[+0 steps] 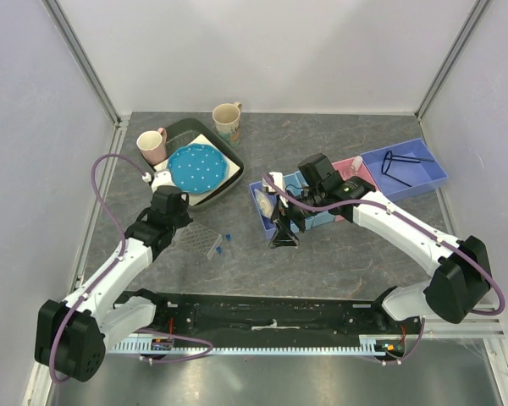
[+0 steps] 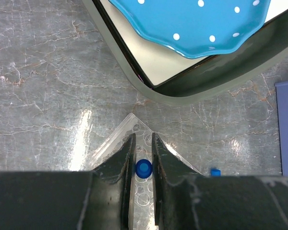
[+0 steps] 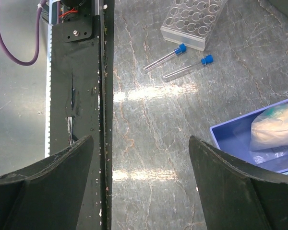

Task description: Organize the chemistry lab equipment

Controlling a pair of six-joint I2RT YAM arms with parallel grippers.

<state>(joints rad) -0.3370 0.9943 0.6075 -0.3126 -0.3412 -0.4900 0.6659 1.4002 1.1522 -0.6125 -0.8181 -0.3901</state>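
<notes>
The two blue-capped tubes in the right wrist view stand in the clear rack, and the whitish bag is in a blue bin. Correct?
No. The right wrist view shows the two blue-capped tubes lying on the table beside the clear rack. The whitish bag is in a blue bin.

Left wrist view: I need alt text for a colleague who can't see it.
The left gripper has its jaws closed on the cap of a blue-capped tube, seen end-on over a clear tube rack on the grey marbled table. Beyond lies a grey tray carrying a blue white-dotted plate on a cream board.
</notes>
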